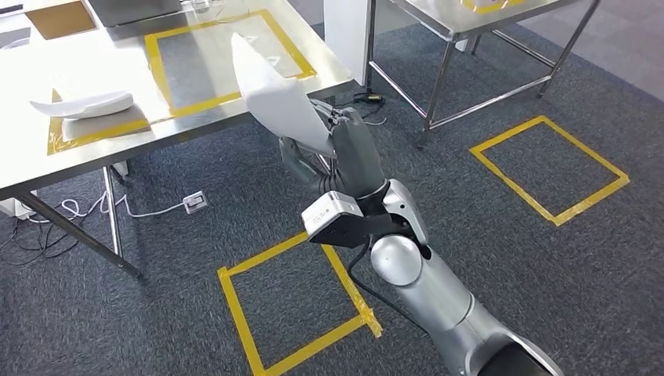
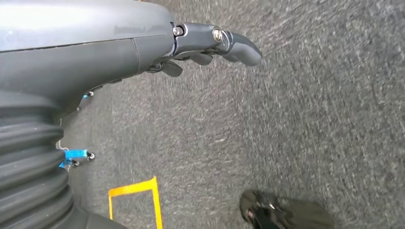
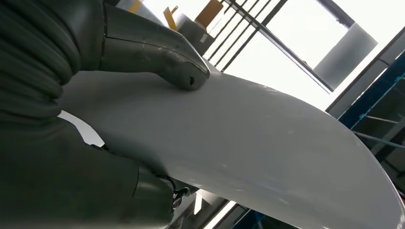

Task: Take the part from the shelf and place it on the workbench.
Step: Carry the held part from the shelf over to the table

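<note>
- Grey carpet (image 1: 548, 258) covers the floor, marked with squares of yellow tape; one such floor square (image 1: 294, 305) sits nearest, at about 6 o'clock in the head view, just beside the right arm as seen from above.
- Hanging low over that carpet, the left hand (image 2: 143, 50) holds nothing; its fingers lie fairly straight and together in the left wrist view, and how far they are spread I cannot tell.
- At the middle of the head view, the right hand (image 1: 352, 145) grips the white part (image 1: 274, 90), a long curved shell. The right wrist view shows the thumb (image 3: 162, 57) pressed on one face and fingers wrapped beneath.
- So the pick-up looks done: the part is held in the air, tilted up toward 11 o'clock, its far end overlapping the table edge in the picture.
- Farther off, at 10 to 11 o'clock, stands the steel workbench (image 1: 47, 157), with a taped yellow rectangle (image 1: 219, 63) on its top.
- At 9 o'clock on the bench, a second white part (image 1: 82, 103) lies inside another taped frame.
- Judged from this, carrying is near its end; lowering the part onto the bench and letting go remain.
- Beyond, at 1 o'clock, another steel table (image 1: 470, 31) stands apart.
</note>
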You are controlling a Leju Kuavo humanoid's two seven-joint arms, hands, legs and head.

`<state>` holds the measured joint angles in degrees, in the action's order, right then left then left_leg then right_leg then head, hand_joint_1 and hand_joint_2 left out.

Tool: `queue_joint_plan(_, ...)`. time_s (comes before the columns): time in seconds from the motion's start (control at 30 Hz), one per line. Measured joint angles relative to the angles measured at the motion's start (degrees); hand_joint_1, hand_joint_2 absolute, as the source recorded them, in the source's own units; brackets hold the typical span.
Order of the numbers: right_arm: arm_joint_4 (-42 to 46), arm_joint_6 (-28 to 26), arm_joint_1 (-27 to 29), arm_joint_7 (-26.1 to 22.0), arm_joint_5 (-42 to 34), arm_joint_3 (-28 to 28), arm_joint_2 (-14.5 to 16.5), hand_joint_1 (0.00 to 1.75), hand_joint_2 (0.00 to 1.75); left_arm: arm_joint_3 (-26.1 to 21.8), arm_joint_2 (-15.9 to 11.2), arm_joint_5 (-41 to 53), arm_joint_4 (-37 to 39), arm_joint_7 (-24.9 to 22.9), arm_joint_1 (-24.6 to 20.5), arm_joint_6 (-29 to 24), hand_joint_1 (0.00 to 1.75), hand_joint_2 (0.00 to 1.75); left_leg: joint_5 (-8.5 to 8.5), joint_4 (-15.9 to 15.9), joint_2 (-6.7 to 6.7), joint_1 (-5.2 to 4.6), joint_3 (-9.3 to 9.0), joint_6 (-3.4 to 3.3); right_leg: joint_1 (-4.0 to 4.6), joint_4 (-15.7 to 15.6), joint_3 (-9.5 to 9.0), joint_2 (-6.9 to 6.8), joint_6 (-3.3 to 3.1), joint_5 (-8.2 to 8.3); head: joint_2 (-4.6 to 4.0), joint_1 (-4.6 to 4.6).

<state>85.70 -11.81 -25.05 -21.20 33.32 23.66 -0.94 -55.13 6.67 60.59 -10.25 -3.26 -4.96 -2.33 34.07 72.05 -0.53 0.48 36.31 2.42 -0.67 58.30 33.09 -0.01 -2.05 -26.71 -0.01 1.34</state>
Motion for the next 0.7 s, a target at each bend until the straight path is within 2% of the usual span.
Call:
queue_joint_plan(0.03, -0.07, 0.08, -0.16, 0.05, -0.04, -0.01, -0.13, 1.75, 1.75, 0.01, -0.19, 0.15, 0.01, -0.18, 0.09, 0.05, 0.0, 1.75, 1.55, 1.62, 0.08, 0.1, 2.12, 0.2, -0.07, 0.0, -0.89, 0.03, 0.05, -0.76, 0.0, -0.02)
queue_joint_plan(0.07, -0.2, 0.18, -0.32, 0.09, -0.13, -0.01, -0.26, 1.75, 1.75, 0.02, -0.33, 0.24, 0.01, -0.33, 0.2, 0.1, 0.0, 1.75, 2.65, 1.73, 0.15, 0.18, 3.55, 0.34, -0.19, 0.0, -1.91, 0.07, 0.13, -1.59, 0.0, 0.0)
queue_joint_plan(0.1, -0.42, 0.33, -0.55, 0.11, -0.21, -0.01, -0.37, 1.75, 1.75, 0.03, -0.45, 0.27, 0.02, -0.47, 0.29, 0.13, 0.0, 1.75, 2.53, 0.23, 0.22, 0.28, 4.24, 0.48, -0.34, 0.0, -3.04, 0.11, 0.28, -2.49, 0.01, -0.02)
queue_joint_plan(0.13, -0.7, 0.52, -0.81, 0.11, -0.28, -0.01, -0.45, 1.75, 1.75, 0.03, -0.54, 0.28, 0.02, -0.55, 0.36, 0.14, 0.0, 1.75, 0.69, -2.52, 0.34, 0.4, 4.38, 0.64, -0.51, 0.0, -4.2, 0.13, 0.51, -3.42, 0.0, -0.03)
queue_joint_plan(0.17, -1.05, 0.71, -1.09, 0.1, -0.36, -0.01, -0.52, 1.75, 1.75, 0.03, -0.55, 0.29, 0.07, -0.62, 0.49, 0.15, 0.0, 1.75, -3.32, -6.06, 0.6, 0.56, 4.33, 0.77, -0.58, 0.03, -5.11, 0.14, 0.84, -4.37, 0.01, -0.1)
queue_joint_plan(0.2, -1.43, 0.87, -1.32, 0.08, -0.39, -0.01, -0.57, 1.75, 1.75, 0.04, -0.55, 0.34, 0.12, -0.67, 0.55, 0.18, 0.0, 1.75, -7.31, -9.03, 1.02, 0.64, 4.34, 0.63, -0.57, 0.13, -5.94, 0.2, 1.25, -5.29, 0.01, -0.28)
queue_joint_plan(0.23, -1.75, 0.96, -1.52, 0.09, -0.42, -0.01, -0.63, 1.75, 1.75, 0.06, -0.52, 0.43, 0.18, -0.69, 0.57, 0.23, 0.0, 1.75, -10.5, -11.02, 1.28, 0.62, 4.22, 0.27, -0.47, 0.09, -6.48, 0.23, 1.73, -6.17, 0.01, -0.36)
queue_joint_plan(0.27, -2.0, 0.98, -1.71, 0.07, -0.44, -0.01, -0.7, 1.75, 1.75, 0.07, -0.49, 0.52, 0.24, -0.69, 0.62, 0.26, 0.0, 1.75, -12.37, -12.08, 1.44, 0.61, 4.14, -0.27, -0.37, 0.08, -7.05, 0.27, 2.24, -6.74, 0.0, -0.43)
queue_joint_plan(0.33, -2.16, 0.94, -2.15, -0.02, -0.48, -0.01, -0.79, 1.75, 1.75, 0.08, -0.43, 0.68, 0.26, -0.64, 0.46, 0.25, 0.0, 1.75, -11.89, -12.13, 1.18, 0.58, 3.33, -1.5, -0.37, 0.76, -7.43, 0.25, 3.03, -6.49, 0.0, -0.32)
queue_joint_plan(0.37, -2.16, 0.91, -2.33, -0.11, -0.5, -0.01, -0.83, 1.75, 1.75, 0.08, -0.39, 0.74, 0.26, -0.58, 0.42, 0.19, 0.0, 1.75, -11.55, -12.29, 1.03, 0.64, 2.81, -2.02, -0.44, 2.54, -6.66, 0.23, 3.25, -5.54, 0.0, -0.27)
queue_joint_plan(0.4, -2.16, 0.91, -2.48, -0.17, -0.51, -0.01, -0.87, 1.75, 1.75, 0.08, -0.34, 0.85, 0.26, -0.51, 0.31, 0.15, 0.0, 1.75, -11.17, -12.4, 0.88, 0.65, 2.2, -2.46, -0.47, 5.42, -4.76, 0.21, 3.36, -4.54, 0.0, -0.15)
queue_joint_plan(0.43, -2.2, 0.92, -2.52, -0.17, -0.51, -0.01, -0.92, 1.75, 1.75, 0.09, -0.33, 0.97, 0.25, -0.44, 0.22, 0.1, 0.0, 1.75, -10.69, -12.55, 0.69, 0.65, 1.54, -2.82, -0.47, 9.1, -2.11, 0.19, 3.42, -4.2, 0.0, -0.02)
queue_joint_plan(0.47, -2.26, 0.92, -2.47, -0.18, -0.52, -0.01, -0.96, 1.75, 1.75, 0.09, -0.33, 1.08, 0.25, -0.41, 0.17, 0.05, 0.0, 1.75, -10.05, -12.65, 0.55, 0.56, 0.86, -3.12, -0.38, 12.71, 0.83, 0.19, 3.42, -4.86, -0.01, 0.1)
queue_joint_plan(0.5, -2.37, 0.92, -2.4, -0.16, -0.54, -0.02, -1.02, 1.75, 1.75, 0.09, -0.33, 1.16, 0.25, -0.41, 0.13, 0.01, 0.0, 1.75, -9.35, -12.7, 0.4, 0.45, 0.14, -3.32, -0.29, 15.41, 3.57, 0.19, 3.38, -6.69, 0.0, 0.2)
queue_joint_plan(0.53, -2.52, 0.93, -2.32, -0.14, -0.56, -0.02, -1.07, 1.75, 1.75, 0.09, -0.33, 1.2, 0.24, -0.43, 0.13, -0.04, 0.0, 1.75, -8.61, -12.71, 0.23, 0.31, -0.69, -3.46, -0.17, 16.83, 5.77, 0.19, 3.29, -9.1, 0.0, 0.22)
queue_joint_plan(0.57, -2.69, 0.94, -2.26, -0.14, -0.57, -0.03, -1.12, 1.75, 1.75, 0.09, -0.33, 1.21, 0.25, -0.49, 0.14, -0.07, 0.0, 1.75, -7.83, -12.72, 0.05, 0.12, -1.64, -3.56, -0.02, 16.83, 7.23, 0.19, 3.07, -11.06, 0.0, 0.22)
queue_joint_plan(0.6, -2.85, 0.94, -2.24, -0.14, -0.58, -0.03, -1.15, 1.75, 1.75, 0.09, -0.33, 1.25, 0.25, -0.57, 0.14, -0.07, 0.0, 1.75, -7.04, -12.72, -0.12, -0.09, -2.67, -3.62, 0.19, 15.42, 7.97, 0.2, 2.72, -11.65, 0.0, 0.23)
queue_joint_plan(0.63, -2.99, 0.94, -2.23, -0.14, -0.56, -0.03, -1.16, 1.75, 1.75, 0.1, -0.33, 1.31, 0.26, -0.66, 0.15, -0.07, 0.0, 1.75, -6.23, -12.73, -0.27, -0.34, -3.76, -3.65, 0.5, 12.78, 8.09, 0.21, 2.15, -10.27, 0.0, 0.24)
queue_joint_plan(0.7, -3.24, 0.91, -2.14, -0.15, -0.51, -0.05, -1.24, 1.75, 1.75, 0.11, -0.24, 1.44, 0.31, -0.76, 0.14, -0.07, 0.0, 1.75, -4.61, -12.72, -0.51, -0.76, -5.47, -3.59, 1.48, 5.81, 7.47, 0.44, 0.58, -2.9, 0.0, 0.19)
